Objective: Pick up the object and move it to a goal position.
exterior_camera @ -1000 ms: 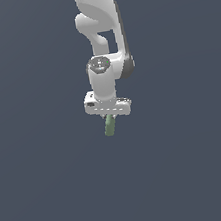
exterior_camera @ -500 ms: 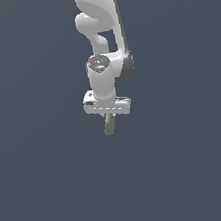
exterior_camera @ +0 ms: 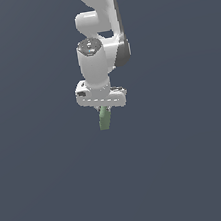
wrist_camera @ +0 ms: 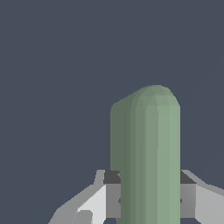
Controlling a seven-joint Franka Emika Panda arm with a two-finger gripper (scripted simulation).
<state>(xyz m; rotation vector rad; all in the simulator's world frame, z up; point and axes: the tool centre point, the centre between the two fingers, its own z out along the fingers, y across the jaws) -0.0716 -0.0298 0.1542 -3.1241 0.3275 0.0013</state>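
Observation:
The object is a small dull-green stick (exterior_camera: 104, 118) hanging below my white gripper (exterior_camera: 103, 108) in the exterior view, lifted clear of the floor. In the wrist view the green stick (wrist_camera: 146, 153) stands between my two fingers (wrist_camera: 113, 194), which press on its sides. The gripper (wrist_camera: 146, 199) is shut on it. The upper end of the stick is hidden inside the hand in the exterior view.
A plain dark blue-grey ground (exterior_camera: 54, 192) fills both views. The white arm (exterior_camera: 97, 13) rises out of the exterior view's top. No goal marker shows.
The arm and the held green stick have shifted slightly; the grip is unchanged.

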